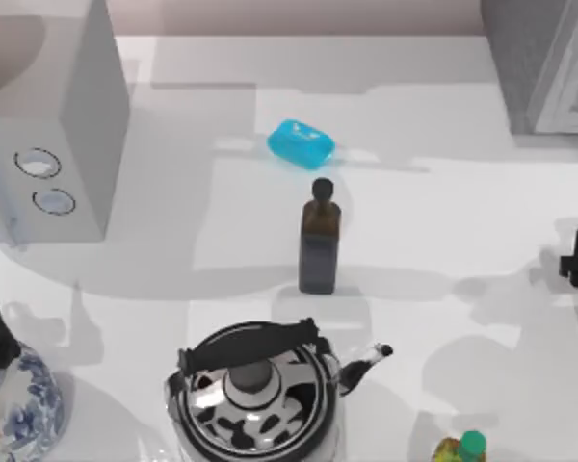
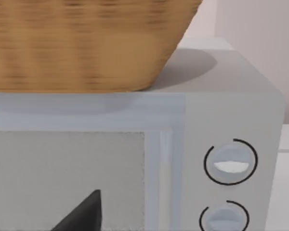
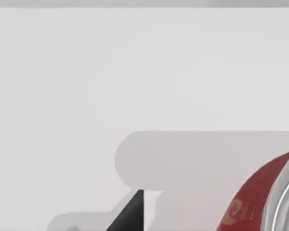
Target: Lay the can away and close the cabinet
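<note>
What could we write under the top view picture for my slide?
A dark brown bottle stands mid-table between a blue soap bar and a black-and-white kettle; the cabinet waits at the far right.

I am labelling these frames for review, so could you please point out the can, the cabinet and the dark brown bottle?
can (image 3: 260, 202): right wrist view, on its red side wall.
cabinet (image 1: 535, 67): top view, on its grey speckled side.
dark brown bottle (image 1: 318, 252): top view, on its square body below the black cap.

Can (image 3: 260, 202) red, silver rim; cabinet (image 1: 520, 58) grey speckled; kettle (image 1: 255, 399) black-white patches; soap (image 1: 302, 143) cyan.
</note>
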